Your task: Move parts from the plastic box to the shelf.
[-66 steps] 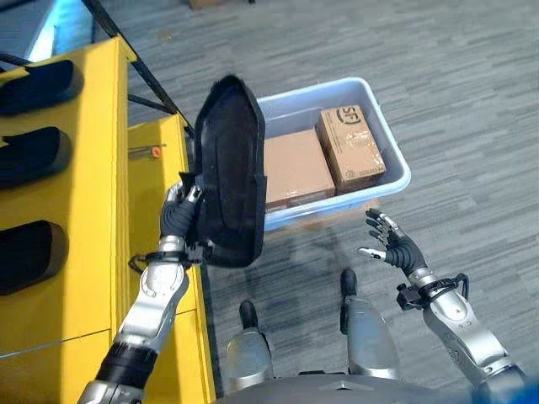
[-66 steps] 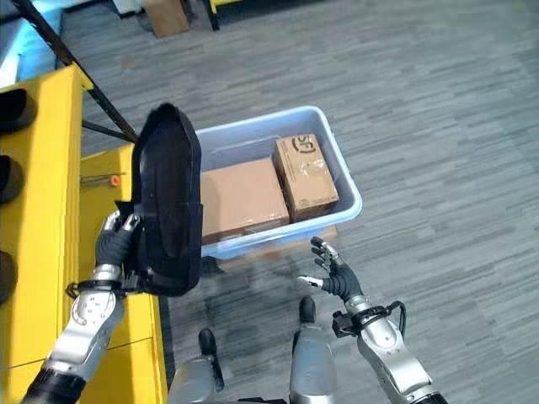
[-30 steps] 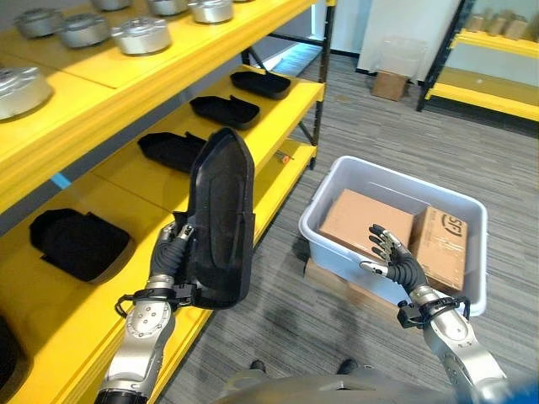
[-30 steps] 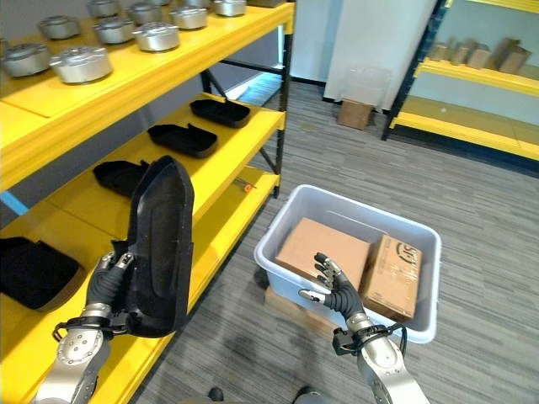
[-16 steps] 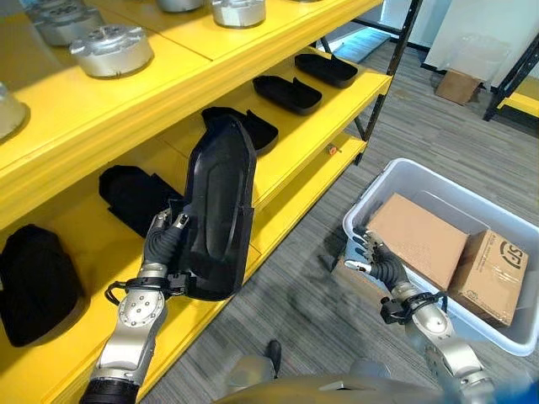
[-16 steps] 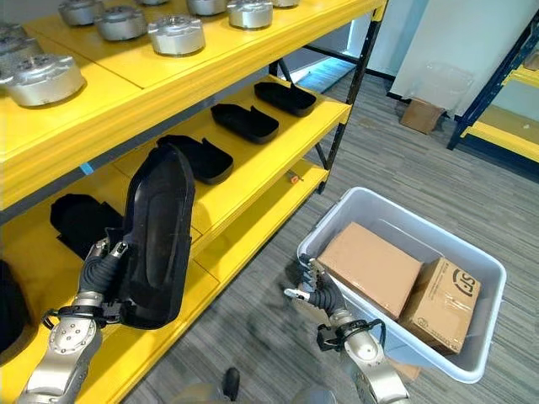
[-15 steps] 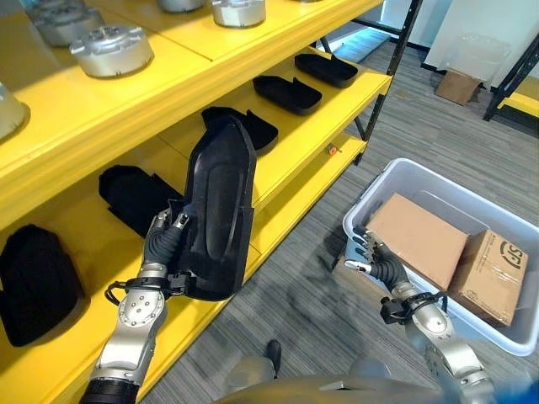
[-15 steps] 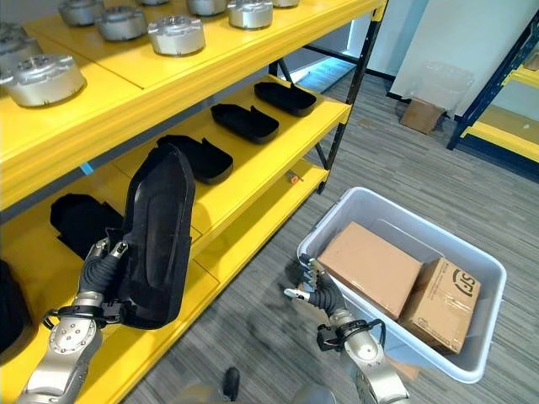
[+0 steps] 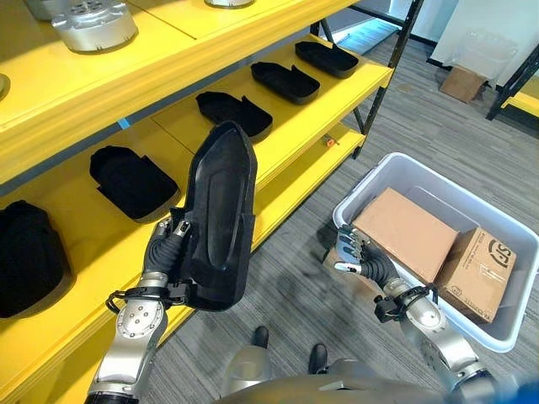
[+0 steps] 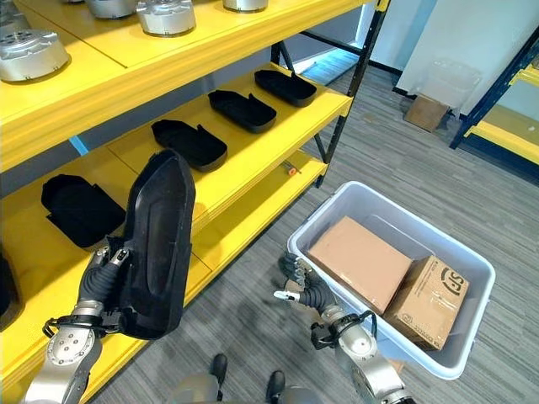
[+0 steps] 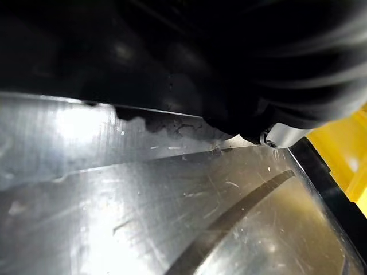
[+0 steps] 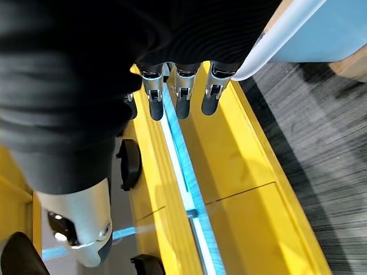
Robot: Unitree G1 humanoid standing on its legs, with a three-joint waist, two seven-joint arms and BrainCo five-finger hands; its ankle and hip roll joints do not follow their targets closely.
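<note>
In the left eye view we see our left hand (image 9: 167, 251) curled round the left edge of a long black moulded part (image 9: 217, 220), which stands upright just to the right of the hand. Beyond the hand, the yellow shelf (image 9: 295, 114) carries more black parts (image 9: 130, 180) in a row on its middle level, and a silver round casting (image 9: 95, 23) sits on the level above. Our right hand (image 9: 357, 257) hangs low with its fingers spread and relaxed, holding nothing, just beside the near corner of the plastic box (image 9: 504, 337). Past that hand, inside the box, lie a flat cardboard carton (image 9: 406, 234) and a smaller printed carton (image 9: 488, 271), touching each other.

The right eye view shows the same layout, the upright part in front of the shelf's lower levels.

In the left wrist view a shiny scratched surface takes up most of the picture; we cannot make out the fingers there.

In the right wrist view our right hand's fingers (image 12: 182, 97) point straight out, apart from the thumb (image 12: 83, 226), with the box's pale rim (image 12: 284, 37) beside them and the yellow shelf beyond.
</note>
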